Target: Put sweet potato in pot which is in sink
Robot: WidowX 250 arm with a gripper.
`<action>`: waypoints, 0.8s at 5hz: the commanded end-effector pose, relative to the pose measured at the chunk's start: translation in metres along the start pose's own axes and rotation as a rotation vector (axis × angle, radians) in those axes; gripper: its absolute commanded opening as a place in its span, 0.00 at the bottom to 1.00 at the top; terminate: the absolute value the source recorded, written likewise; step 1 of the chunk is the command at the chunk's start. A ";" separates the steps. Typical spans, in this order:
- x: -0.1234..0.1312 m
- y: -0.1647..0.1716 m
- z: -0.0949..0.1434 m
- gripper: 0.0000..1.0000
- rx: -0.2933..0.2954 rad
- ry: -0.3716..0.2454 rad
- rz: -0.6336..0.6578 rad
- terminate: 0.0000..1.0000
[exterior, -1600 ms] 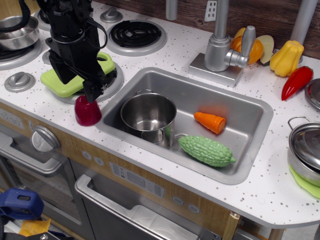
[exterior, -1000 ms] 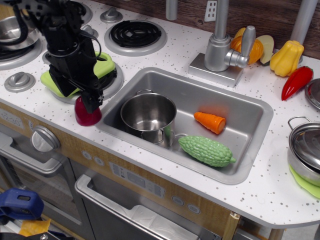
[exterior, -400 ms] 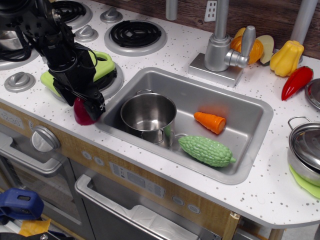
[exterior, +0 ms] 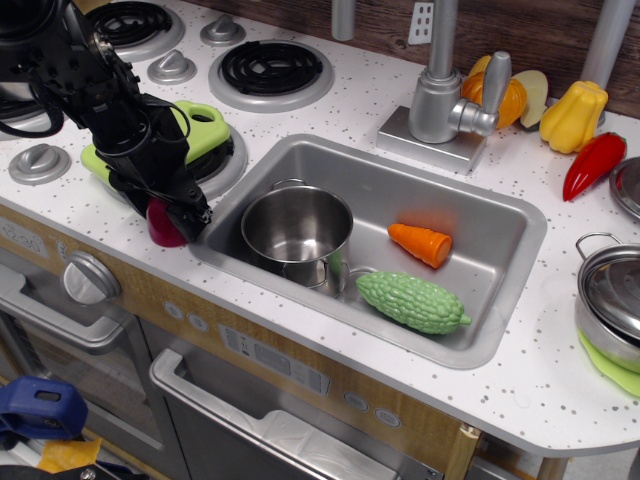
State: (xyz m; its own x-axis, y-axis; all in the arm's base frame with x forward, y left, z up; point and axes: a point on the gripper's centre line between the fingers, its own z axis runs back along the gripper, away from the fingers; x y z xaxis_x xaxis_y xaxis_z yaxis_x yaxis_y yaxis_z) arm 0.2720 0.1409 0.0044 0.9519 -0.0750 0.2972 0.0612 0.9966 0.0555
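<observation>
The maroon-red sweet potato (exterior: 160, 227) sits on the white counter just left of the sink (exterior: 490, 225), partly covered by my arm. My black gripper (exterior: 180, 214) is lowered onto it, with a finger down its right side; the arm hides how the jaws stand. The shiny steel pot (exterior: 297, 262) stands upright and empty in the sink's left end, a short way right of the gripper.
An orange cone (exterior: 421, 243) and a bumpy green gourd (exterior: 412, 301) lie in the sink right of the pot. A lime-green piece (exterior: 204, 124) sits on the burner behind the gripper. The faucet (exterior: 440, 95) stands behind the sink. A red pepper (exterior: 592, 165) and another pot (exterior: 610, 295) are at the right.
My arm has come down from above the sweet potato until the gripper sits on it. The sweet potato, pot and sink items have not moved.
</observation>
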 end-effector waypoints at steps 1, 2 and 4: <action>0.022 -0.003 0.027 0.00 0.059 -0.020 -0.024 0.00; 0.043 -0.030 0.046 0.00 0.144 -0.072 -0.048 0.00; 0.072 -0.073 0.047 0.00 0.125 -0.166 -0.176 0.00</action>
State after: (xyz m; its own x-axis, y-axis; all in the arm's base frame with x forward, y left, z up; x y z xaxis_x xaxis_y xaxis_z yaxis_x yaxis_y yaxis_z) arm 0.3221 0.0527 0.0526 0.8697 -0.3053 0.3879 0.2248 0.9445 0.2394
